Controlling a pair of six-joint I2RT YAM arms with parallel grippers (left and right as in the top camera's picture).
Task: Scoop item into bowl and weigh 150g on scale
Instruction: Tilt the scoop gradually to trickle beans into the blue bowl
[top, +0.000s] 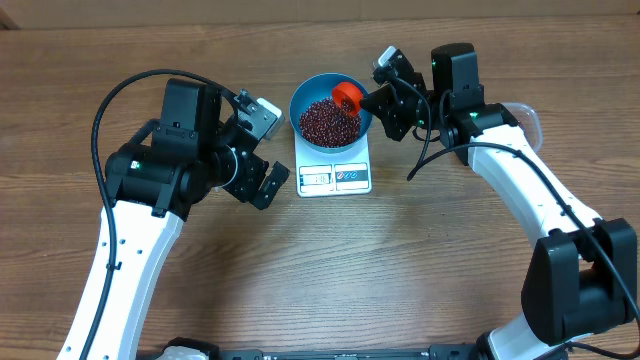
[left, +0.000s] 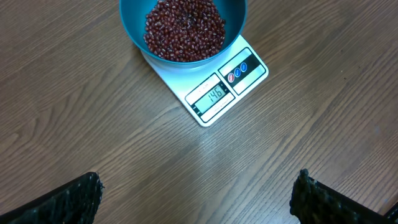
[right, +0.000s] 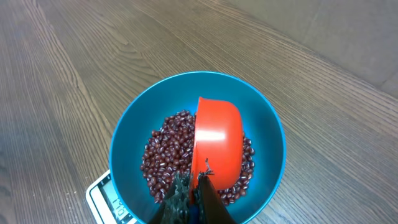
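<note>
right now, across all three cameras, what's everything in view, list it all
small dark red-brown beans: many, red-brown, piled in the bowl
round deep blue bowl: one, bright blue, on the scale
flat white rectangular kitchen scale: one, white, mid-table
orange-red plastic scoop: one, orange-red, tipped over the beans
clear plastic tub: one, clear, partly hidden behind the right arm
wooden table: one, brown, under everything
left gripper: one, black, open, empty, left of the scale
right gripper: one, black, shut on the scoop
</note>
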